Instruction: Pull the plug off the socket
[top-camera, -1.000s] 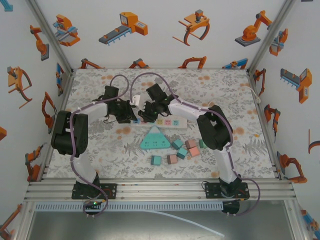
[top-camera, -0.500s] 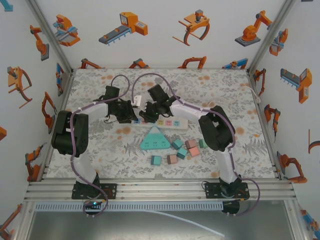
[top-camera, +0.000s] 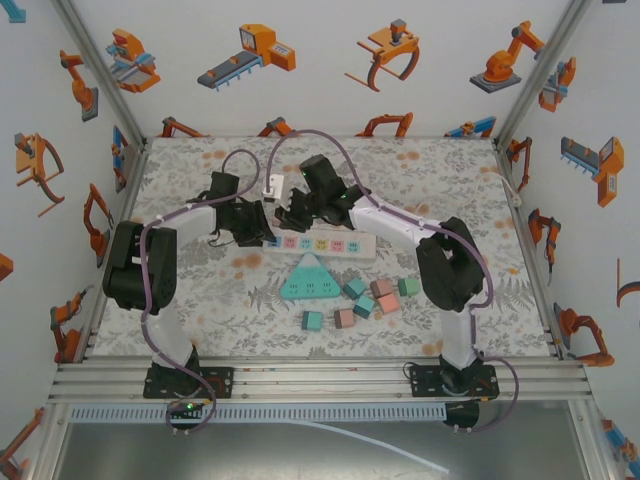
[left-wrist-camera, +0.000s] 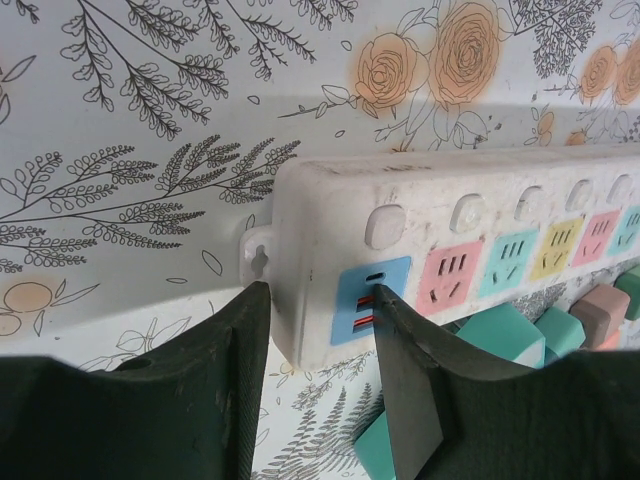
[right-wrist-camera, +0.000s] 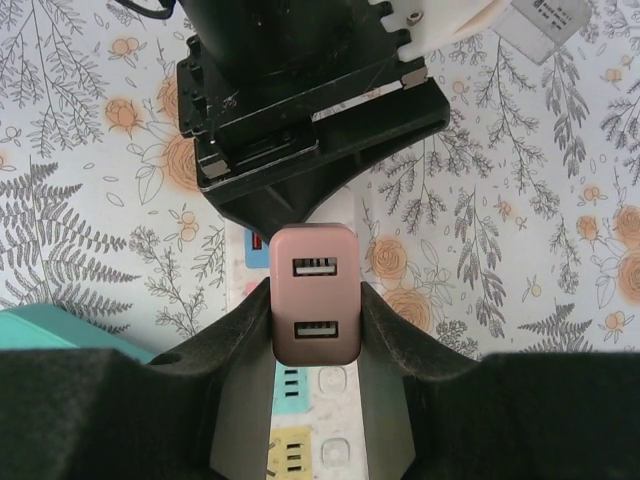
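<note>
The right gripper (right-wrist-camera: 315, 310) is closed on the pink plug (right-wrist-camera: 314, 255), pinching its sides, with the two USB ports facing up at the wrist camera. The prongs are hidden under the plug's own body, so I can't tell how clear it is of the power strip (right-wrist-camera: 340, 385) beneath. From above the plug is hard to pick out, since both wrists crowd over the strip's left end. The left gripper (left-wrist-camera: 320, 300) is clamped across that end beside the blue USB socket, pinning the strip to the table (left-wrist-camera: 150, 120). Its black body covers the far part of the strip in the right wrist view. Near the strip lie a teal triangular socket block (top-camera: 308, 280) and a scatter of small teal and pink cubes (top-camera: 362, 300), some of them cut off at the edge of the left wrist view.
</note>
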